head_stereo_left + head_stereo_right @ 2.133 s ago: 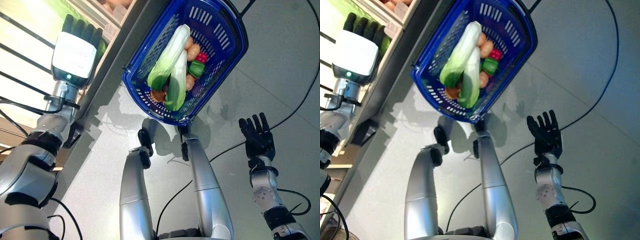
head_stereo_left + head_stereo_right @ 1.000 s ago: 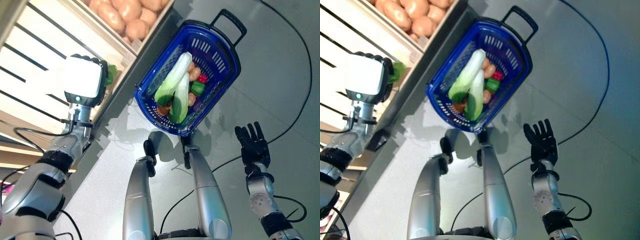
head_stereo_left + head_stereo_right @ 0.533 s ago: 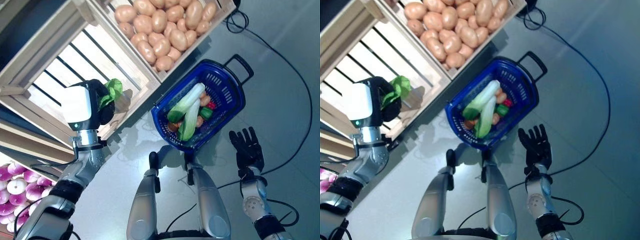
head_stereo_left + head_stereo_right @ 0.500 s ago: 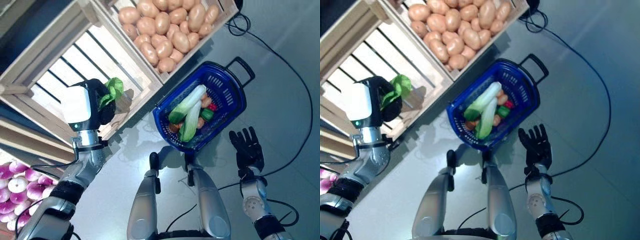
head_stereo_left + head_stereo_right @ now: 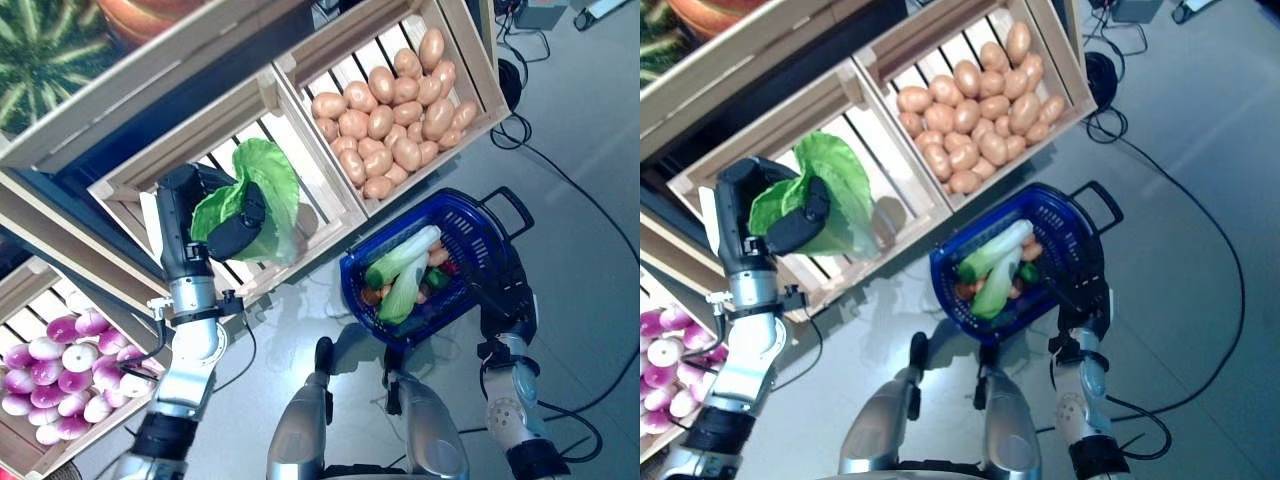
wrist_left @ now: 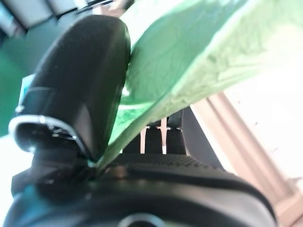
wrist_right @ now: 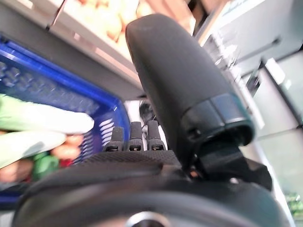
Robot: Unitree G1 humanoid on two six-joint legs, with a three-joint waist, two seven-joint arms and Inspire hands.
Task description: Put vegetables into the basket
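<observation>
My left hand [image 5: 238, 226] is shut on a big green leafy vegetable [image 5: 268, 192] and holds it up in front of the wooden stand's slatted crate. In the left wrist view the thumb [image 6: 80, 80] presses on the leaf [image 6: 199, 56]. The blue basket [image 5: 472, 222] stands on the floor to the right of it and below. In it lie two long pale-green leafy vegetables [image 5: 404, 258], some small orange-brown round ones, a green one and a red one. My right hand [image 5: 498, 294] is open, just beside the basket's near right rim [image 7: 33, 87].
The wooden stand [image 5: 335, 190] with its crates and shelves rises along the left and far side, close to the basket's far rim. Grey floor [image 5: 590, 300] lies to the right of the basket.
The camera has tilted up, so more of the stand shows. My left hand has lifted the leafy vegetable higher and out before the crate. My right hand has come in to the basket's rim.
</observation>
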